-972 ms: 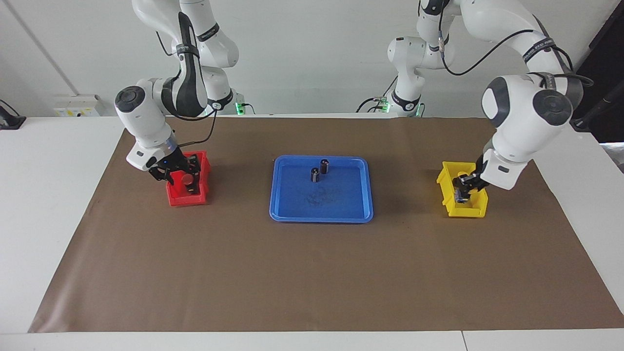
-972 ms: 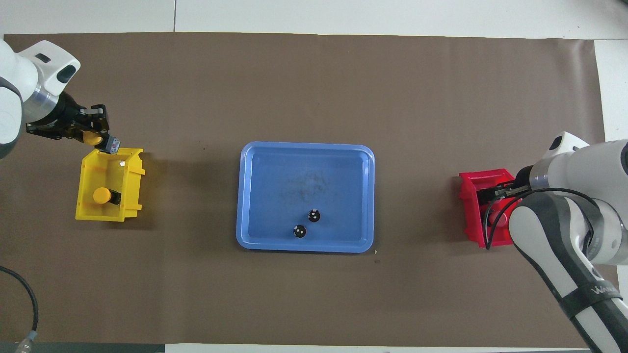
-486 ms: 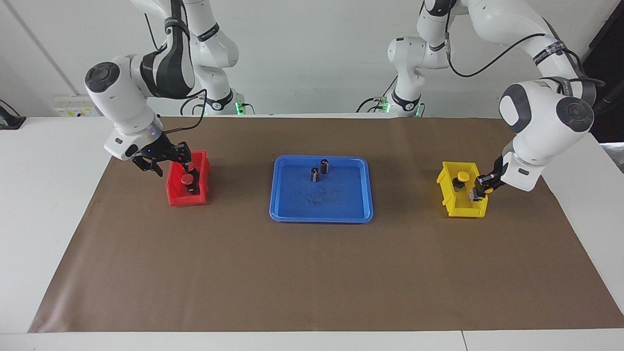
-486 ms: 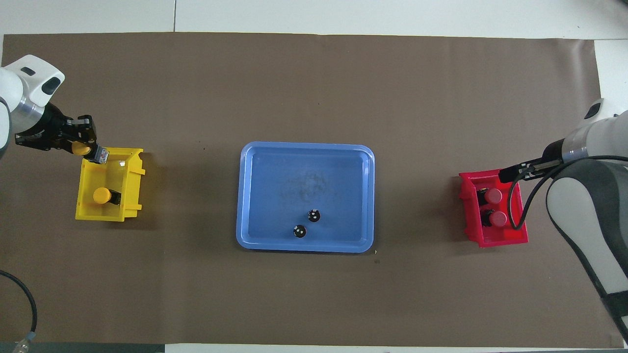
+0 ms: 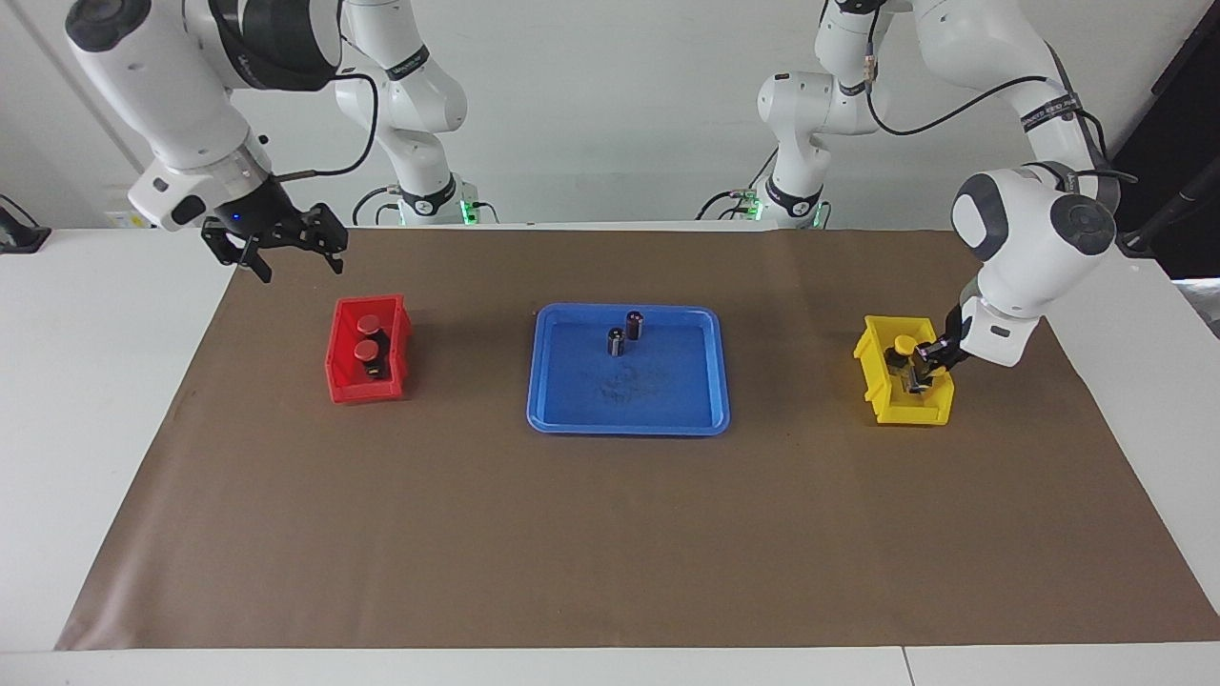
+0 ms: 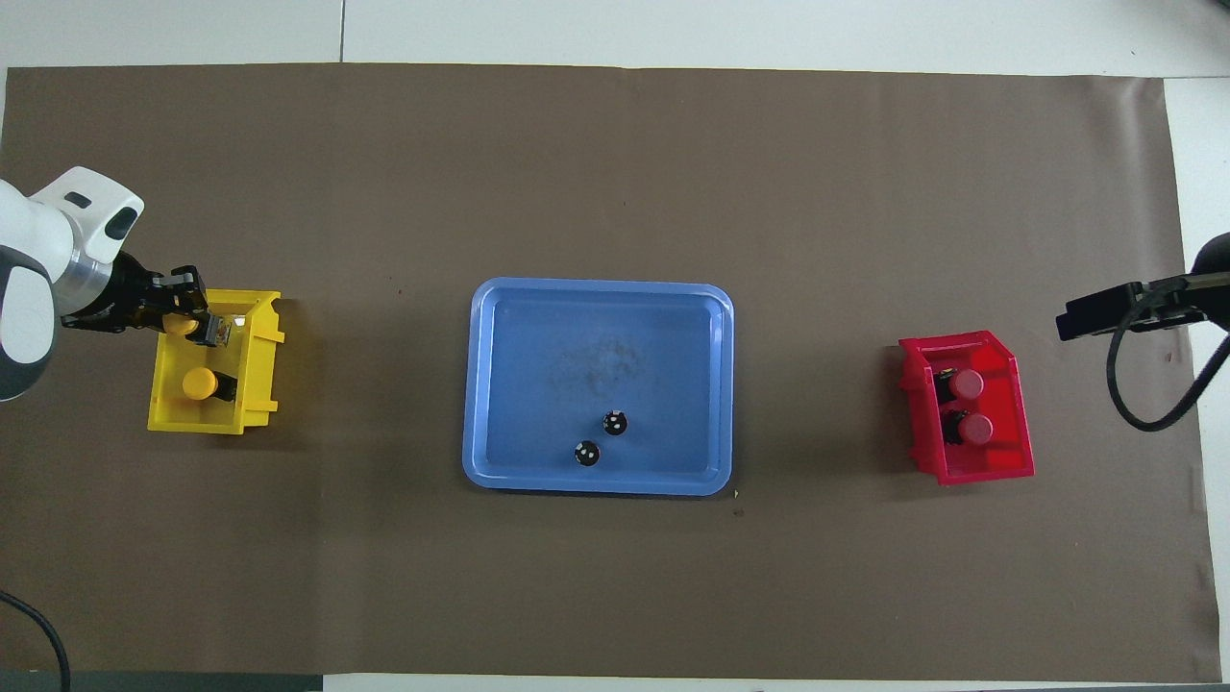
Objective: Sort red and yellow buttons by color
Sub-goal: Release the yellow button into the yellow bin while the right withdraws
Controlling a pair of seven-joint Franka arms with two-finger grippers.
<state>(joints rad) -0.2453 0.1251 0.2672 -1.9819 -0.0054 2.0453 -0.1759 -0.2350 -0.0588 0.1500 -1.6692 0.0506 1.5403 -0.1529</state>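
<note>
Two red buttons [image 5: 366, 338] [image 6: 971, 406] lie in the red bin [image 5: 340, 386] [image 6: 990, 466] toward the right arm's end of the table. One yellow button [image 5: 904, 343] [image 6: 199, 384] lies in the yellow bin [image 5: 901, 410] [image 6: 252, 408]. A second yellow button [image 6: 181, 325] hangs over that bin, with my left gripper [image 5: 923, 370] [image 6: 207, 327] shut on it. My right gripper [image 5: 297, 265] is raised well above the table beside the red bin, open and holding nothing.
A blue tray [image 5: 667, 395] [image 6: 509, 327] sits mid-table with two dark capless cylinders [image 5: 625, 333] [image 6: 601, 437] standing in its part nearer the robots. Brown paper covers the table around the bins and tray.
My right gripper let go of a red button in the red bin, opened and rose away. My left gripper carried the yellow button over the yellow bin.
</note>
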